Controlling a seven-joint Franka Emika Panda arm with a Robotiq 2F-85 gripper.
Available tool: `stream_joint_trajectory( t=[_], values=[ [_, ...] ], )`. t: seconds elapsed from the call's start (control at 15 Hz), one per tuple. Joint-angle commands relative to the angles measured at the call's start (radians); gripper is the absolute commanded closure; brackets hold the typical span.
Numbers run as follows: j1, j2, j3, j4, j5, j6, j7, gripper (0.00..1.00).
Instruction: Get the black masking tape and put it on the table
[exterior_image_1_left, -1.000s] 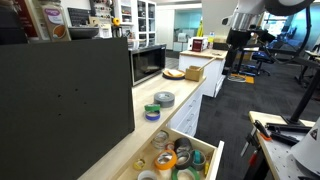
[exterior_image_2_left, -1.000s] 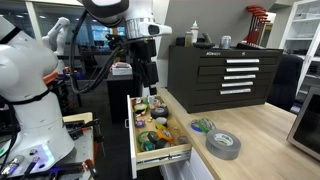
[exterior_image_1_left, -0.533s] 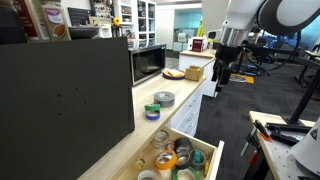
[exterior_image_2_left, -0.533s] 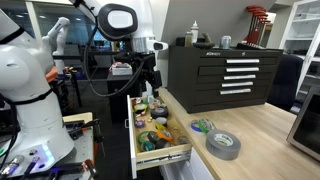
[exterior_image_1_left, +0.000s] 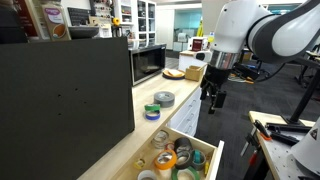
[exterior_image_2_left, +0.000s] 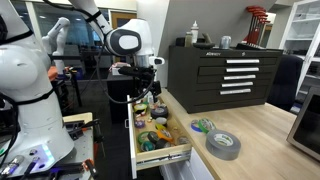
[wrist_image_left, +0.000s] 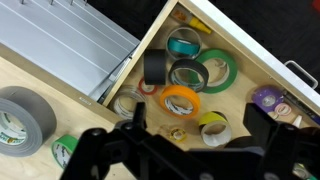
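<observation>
Black gripper (wrist_image_left: 200, 128) fingers stand wide apart and empty above the open drawer (wrist_image_left: 250, 55). What looks like the black masking tape (wrist_image_left: 155, 68) sits at eleven o'clock among other rolls, so grasping, lifting and placing it on the table (wrist_image_left: 30, 80) all remain.

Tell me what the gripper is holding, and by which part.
Nothing. The gripper hangs open above the drawer; the black tape lies inside it, not gripped.
</observation>
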Motion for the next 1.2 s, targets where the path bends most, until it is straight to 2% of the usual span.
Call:
stream_joint_trajectory(
  t=[0.0, 0.33, 0.73, 1.13],
  values=[
    [-0.014, -0.001, 0.013, 0.002, 0.007, -0.002, -0.005, 0.00],
    [-0.015, 0.014, 0.011, 0.004, 0.008, 0.012, -0.010, 0.00],
    [0.011, 0.230, 0.016, 0.041, 0.060, 0.126, -0.069, 0.00],
    [-0.017, 0.454, 0.097, 0.152, 0.097, 0.185, -0.159, 0.00]
  ],
)
